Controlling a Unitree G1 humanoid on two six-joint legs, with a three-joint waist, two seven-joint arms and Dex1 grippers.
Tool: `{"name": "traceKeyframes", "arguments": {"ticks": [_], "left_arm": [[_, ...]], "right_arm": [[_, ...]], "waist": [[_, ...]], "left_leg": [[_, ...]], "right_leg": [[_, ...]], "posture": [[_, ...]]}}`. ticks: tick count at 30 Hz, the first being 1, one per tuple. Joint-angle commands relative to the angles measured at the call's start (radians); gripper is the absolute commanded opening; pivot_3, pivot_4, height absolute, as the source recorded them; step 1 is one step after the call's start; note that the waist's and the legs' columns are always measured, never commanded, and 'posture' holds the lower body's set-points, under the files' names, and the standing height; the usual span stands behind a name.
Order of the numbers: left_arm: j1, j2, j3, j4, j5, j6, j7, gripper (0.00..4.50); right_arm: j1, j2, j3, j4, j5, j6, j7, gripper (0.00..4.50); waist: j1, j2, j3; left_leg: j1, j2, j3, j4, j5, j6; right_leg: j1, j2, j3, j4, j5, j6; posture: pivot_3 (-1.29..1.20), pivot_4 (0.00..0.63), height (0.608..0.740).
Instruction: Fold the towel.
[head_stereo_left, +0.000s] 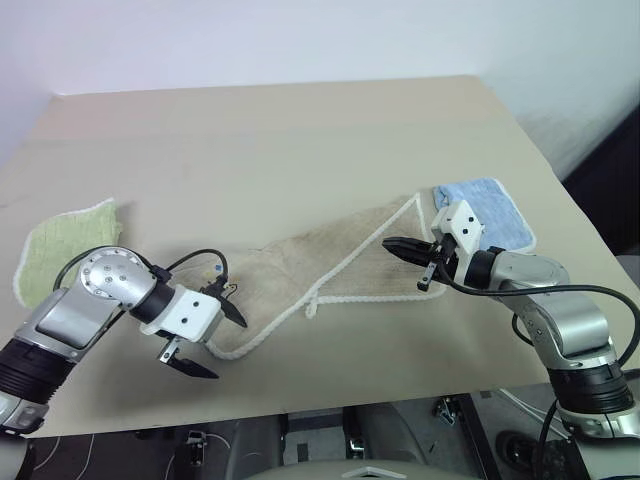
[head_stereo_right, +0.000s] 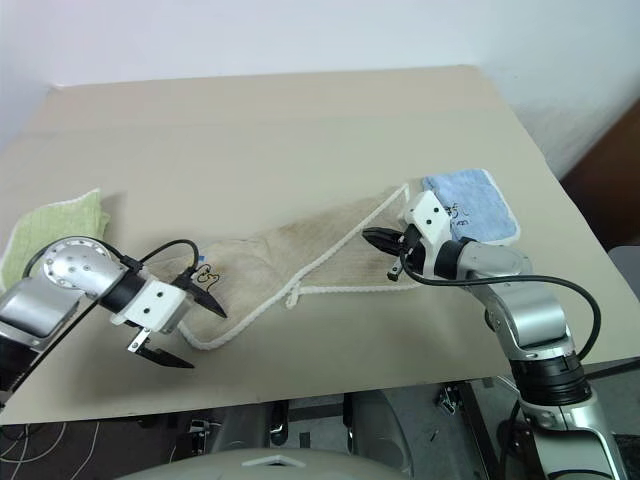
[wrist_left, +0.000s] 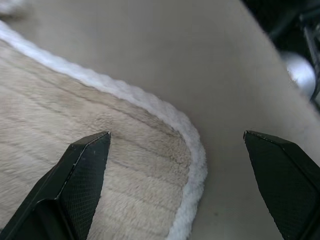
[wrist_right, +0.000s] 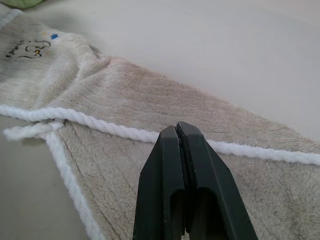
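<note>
- Nearest, the left gripper (head_stereo_left: 205, 342) hangs with jaws spread wide over the beige towel's (head_stereo_left: 330, 262) rounded near corner; its wrist view shows one finger (wrist_left: 75, 185) above terry, the other above bare table (head_stereo_left: 300, 140)
- Towel lies rumpled diagonally mid-table, between the green folded towel (head_stereo_left: 60, 245) and the blue one (head_stereo_left: 490, 210)
- Right gripper (head_stereo_left: 398, 246), jaws pressed together and empty, sits over the corded edging (wrist_right: 100, 127); its wrist view shows the dark lettering (wrist_right: 22, 50)

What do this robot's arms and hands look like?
Both arms are silver-grey metal with black joint sections. Each wrist carries a white block with small dark dots and a looping black cable. The left gripper and right gripper each have two black, pointed fingers.
</note>
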Motion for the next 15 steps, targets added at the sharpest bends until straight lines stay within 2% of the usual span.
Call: {"name": "traceKeyframes", "arguments": {"ticks": [1,12,13,15], "left_arm": [[-0.003,-0.008,-0.012,0.019,0.059,-0.025,0.019,3.55],[-0.014,-0.034,0.01,0.037,0.056,-0.007,0.055,0.22],[-0.014,-0.034,0.013,0.037,0.054,-0.004,0.057,0.06],[-0.013,-0.031,0.021,0.039,0.051,0.003,0.06,0.06]], "right_arm": [[-0.007,0.0,-0.026,-0.043,0.025,0.004,-0.002,0.0],[-0.024,0.001,-0.019,-0.033,0.029,0.002,0.008,0.0],[-0.025,0.001,-0.018,-0.032,0.028,0.001,0.009,0.0],[-0.026,0.001,-0.018,-0.032,0.027,0.0,0.009,0.0]], "waist": [[0.0,0.0,0.0],[0.0,0.002,-0.001],[0.0,0.002,-0.001],[0.0,0.002,-0.001]], "left_leg": [[0.0,0.0,0.0,0.0,0.0,0.0],[0.001,0.0,0.0,0.002,0.001,0.001],[0.001,0.0,0.0,0.003,0.001,0.001],[0.001,0.0,0.0,0.002,0.001,0.001]], "right_leg": [[0.0,0.0,0.0,0.0,0.0,0.0],[0.002,-0.001,0.0,0.0,0.001,0.0],[0.002,-0.001,0.0,0.0,0.001,0.0],[0.002,-0.001,0.0,0.0,0.002,0.001]], "posture": [[0.0,0.15,0.74],[0.0,0.15,0.74],[0.0,0.15,0.74],[0.0,0.15,0.74]]}}
